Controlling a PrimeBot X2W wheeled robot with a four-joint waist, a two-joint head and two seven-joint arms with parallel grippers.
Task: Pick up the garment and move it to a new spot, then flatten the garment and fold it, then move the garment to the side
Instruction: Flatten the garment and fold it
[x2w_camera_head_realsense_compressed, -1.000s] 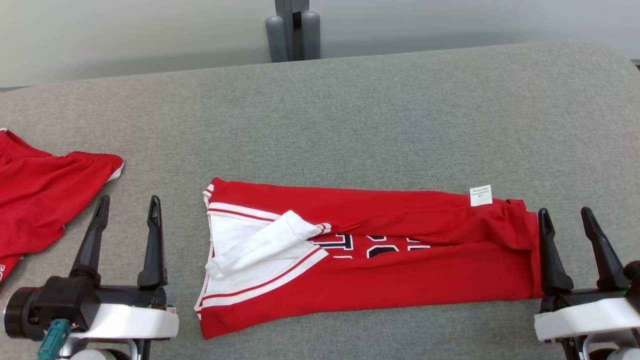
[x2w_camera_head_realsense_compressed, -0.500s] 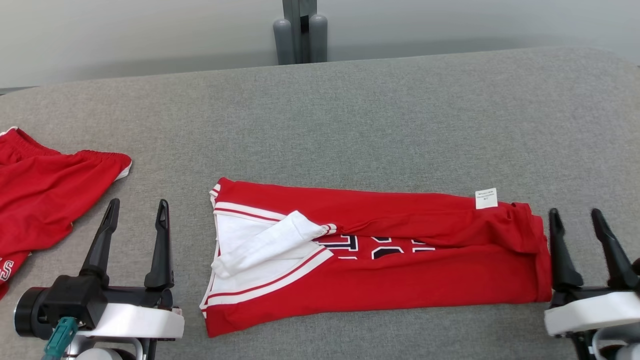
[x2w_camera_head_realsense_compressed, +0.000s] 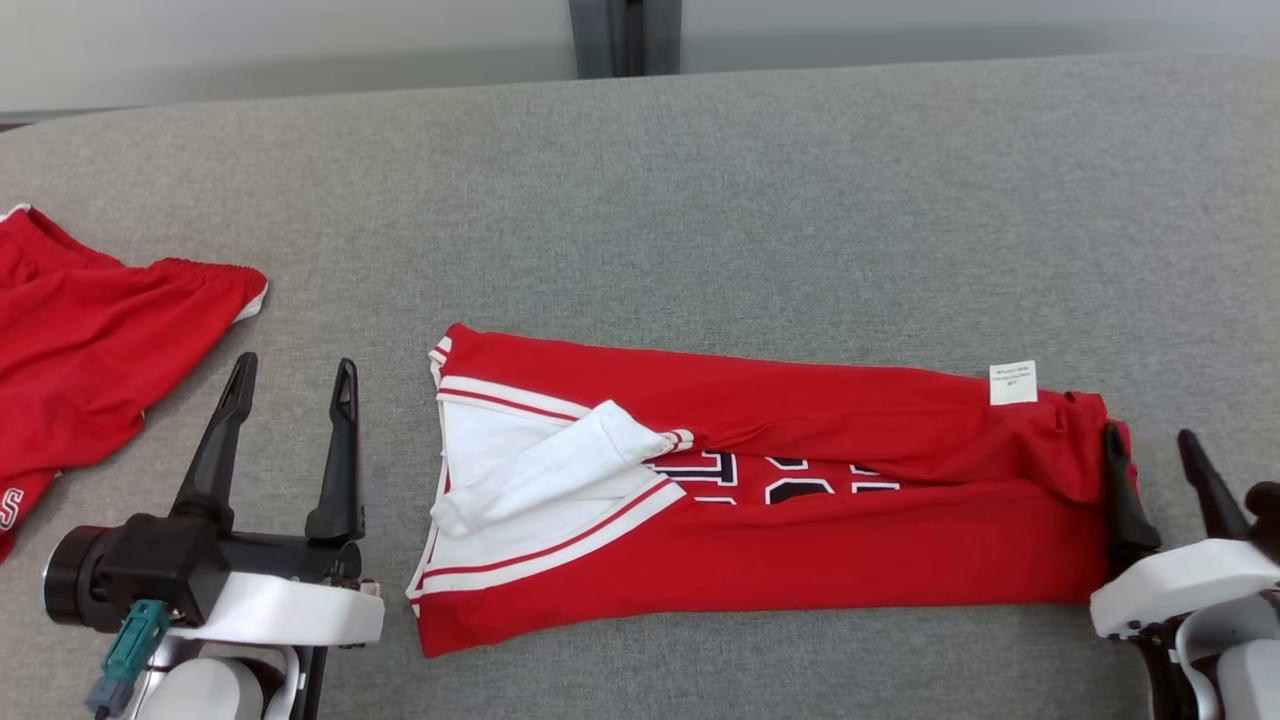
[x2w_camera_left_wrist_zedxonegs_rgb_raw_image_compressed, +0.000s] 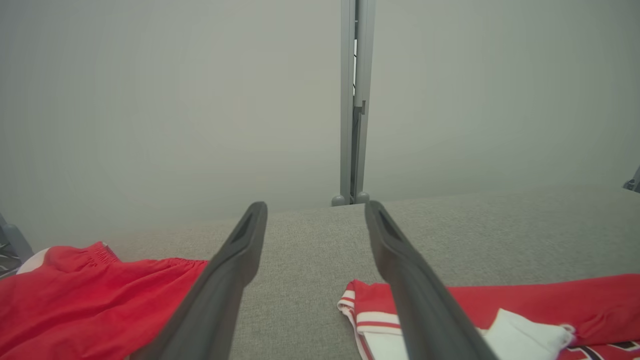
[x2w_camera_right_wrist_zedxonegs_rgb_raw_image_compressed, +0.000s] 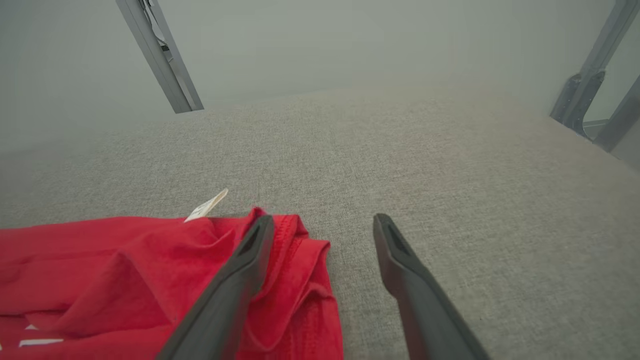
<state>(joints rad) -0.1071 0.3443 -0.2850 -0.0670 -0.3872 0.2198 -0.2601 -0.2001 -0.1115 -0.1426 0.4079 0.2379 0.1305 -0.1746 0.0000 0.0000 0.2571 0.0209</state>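
Head view: the garment (x2w_camera_head_realsense_compressed: 760, 500) lay near the front middle of the table (x2w_camera_head_realsense_compressed: 700, 200), folded into a long, narrow band. It was smooth red knit, with white-and-red striped trim and a limp white flap at its left end. Dark, white-edged figures peeked from the fold. A small white tag (x2w_camera_head_realsense_compressed: 1012, 383) stood at its upper right edge, where the cloth bunched into soft wrinkles. A red cloth (x2w_camera_head_realsense_compressed: 90, 360) with a gathered edge lay rumpled at the far left.

The left gripper (x2w_camera_head_realsense_compressed: 295, 363) stood spread and empty over bare table between the two. The right gripper (x2w_camera_head_realsense_compressed: 1148, 434) was also spread, grasping nothing. One finger was over the garment's right hem and the other was beside it; contact could not be told.

The table was covered in coarse grey weave, and its corners were rounded. Behind it rose a plain pale wall (x2w_camera_left_wrist_zedxonegs_rgb_raw_image_compressed: 150, 100) and a grey metal post (x2w_camera_head_realsense_compressed: 625, 35).
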